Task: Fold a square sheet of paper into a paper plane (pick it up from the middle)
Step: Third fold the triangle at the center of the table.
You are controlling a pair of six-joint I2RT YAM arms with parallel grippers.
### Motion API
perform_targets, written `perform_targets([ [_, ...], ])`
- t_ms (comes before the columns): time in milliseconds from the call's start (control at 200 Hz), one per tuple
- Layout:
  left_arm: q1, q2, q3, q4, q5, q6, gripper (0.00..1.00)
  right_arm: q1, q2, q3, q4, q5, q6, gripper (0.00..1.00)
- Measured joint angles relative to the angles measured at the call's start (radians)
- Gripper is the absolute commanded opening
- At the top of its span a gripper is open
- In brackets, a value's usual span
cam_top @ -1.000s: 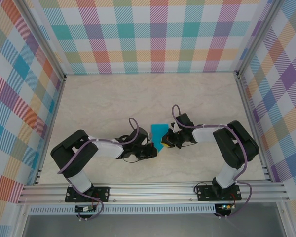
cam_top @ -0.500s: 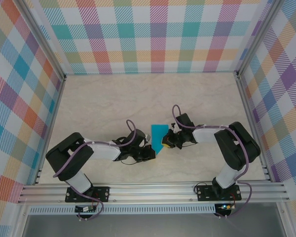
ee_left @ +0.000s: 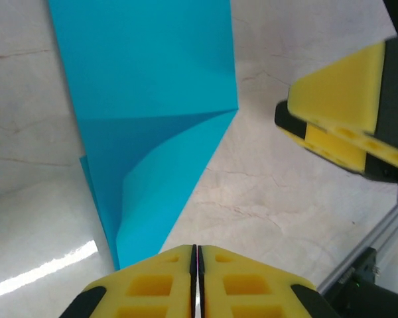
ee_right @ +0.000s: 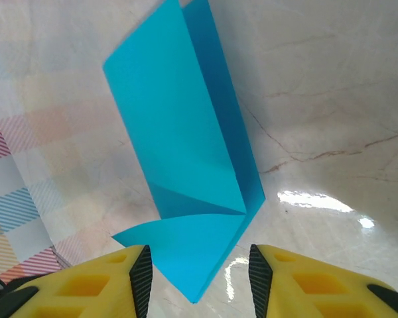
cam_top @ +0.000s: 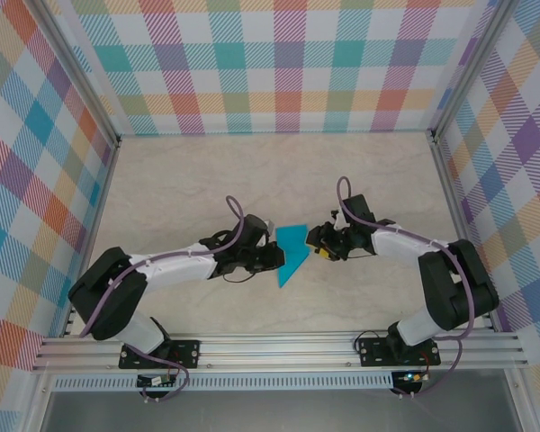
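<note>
We see the sheet of paper point(cam_top: 291, 254) lying on the pale marbled tabletop point(cam_top: 189, 189), a little nearer the arm bases than the middle, between the two end effectors. It is teal-blue and already partly folded, no longer a plain square. From above it reads as a wide top edge narrowing to a point that aims toward the near rail.

The left end effector point(cam_top: 275, 256) sits just beside the sheet's left edge. In its wrist view, its two yellow fingers point(ee_left: 152, 285) are pressed flat together with only a thin seam between them. The sheet point(ee_left: 146, 86) spreads out ahead of them, and its narrow lower end runs down to the top of the left finger. We cannot tell whether the fingers touch the paper or merely sit over it (nothing is visibly pinched in the seam). A diagonal crease and a raised, lighter flap show in the lower half of the sheet.

The right end effector point(cam_top: 318, 245) stands just off the sheet's right edge, facing the left one. In its own view point(ee_right: 196, 268) the fingers are spread wide and hold nothing. The sheet's pointed tip point(ee_right: 196, 291) lies in the gap between the black pads point(ee_right: 141, 278), clear of both. From here the sheet point(ee_right: 179, 146) appears as a long panel with a darker strip along its right side. A folded triangle sits near the point.
</note>
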Motion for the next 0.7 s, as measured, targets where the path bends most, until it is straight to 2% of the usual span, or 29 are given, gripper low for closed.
perform_targets([
  [285, 0.004, 0.109, 0.045, -0.034, -0.041, 0.016, 0.06, 0.000, 0.108, 0.000, 0.057, -0.096, -0.011, 0.45],
  [350, 0.004, 0.125, 0.049, -0.036, -0.051, 0.017, 0.05, 0.001, 0.119, 0.001, 0.072, -0.113, -0.018, 0.41],
  [700, 0.004, 0.165, 0.072, -0.060, -0.061, 0.036, 0.05, 0.026, 0.133, 0.038, 0.090, -0.177, -0.085, 0.39],
])
